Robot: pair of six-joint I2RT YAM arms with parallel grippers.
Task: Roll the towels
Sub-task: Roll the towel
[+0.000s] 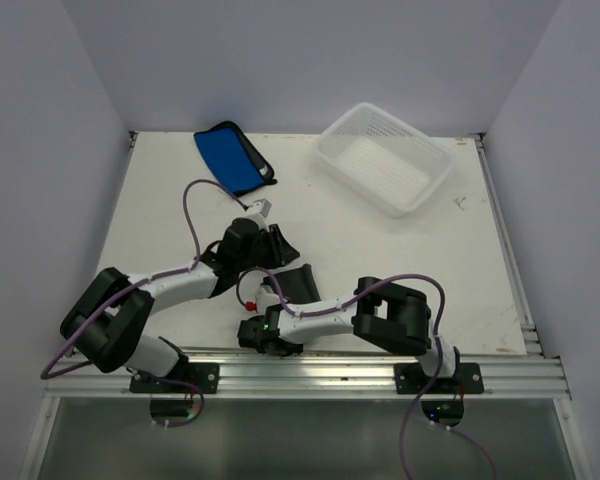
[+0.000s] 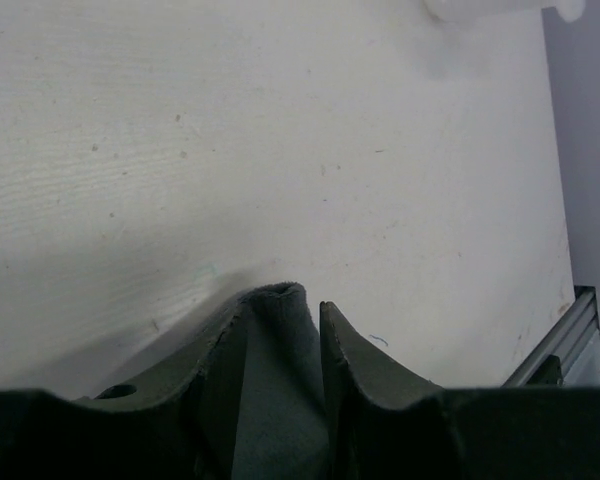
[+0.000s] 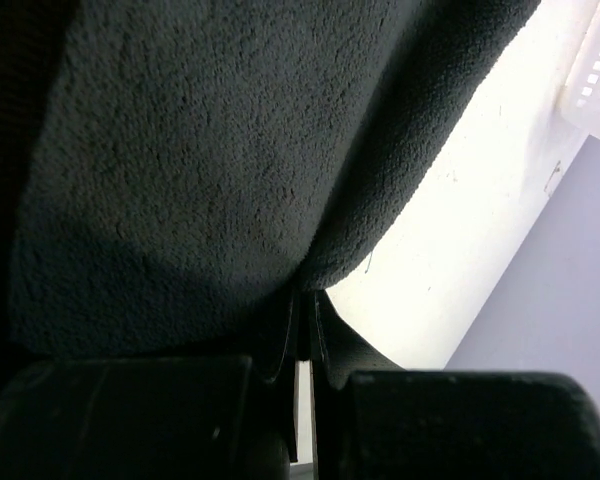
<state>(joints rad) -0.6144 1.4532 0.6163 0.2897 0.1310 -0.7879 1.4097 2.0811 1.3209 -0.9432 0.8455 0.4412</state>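
Nearest: the right gripper point(image 3: 302, 300), jaws pressed together, apparently pinching the near edge of the dark towel point(image 1: 298, 282), a soft purple-black cloth bunched mid-table.
Just beyond: the left gripper point(image 2: 283, 305), jaws parted and clear of that cloth, seemingly unclamped.
Relation: the dark towel lies between both claws, touching only the right one; its long axis I cannot tell.
Far left: the blue towel point(image 1: 230, 158), a bright flat cloth with black edging, nearer the left arm.
Room: bare white table point(image 1: 160, 230) around; the white perforated plastic basket point(image 1: 385, 160) stands well apart.

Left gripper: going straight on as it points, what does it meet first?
Only bare table; the white basket sits farther, rightward, probably missed.
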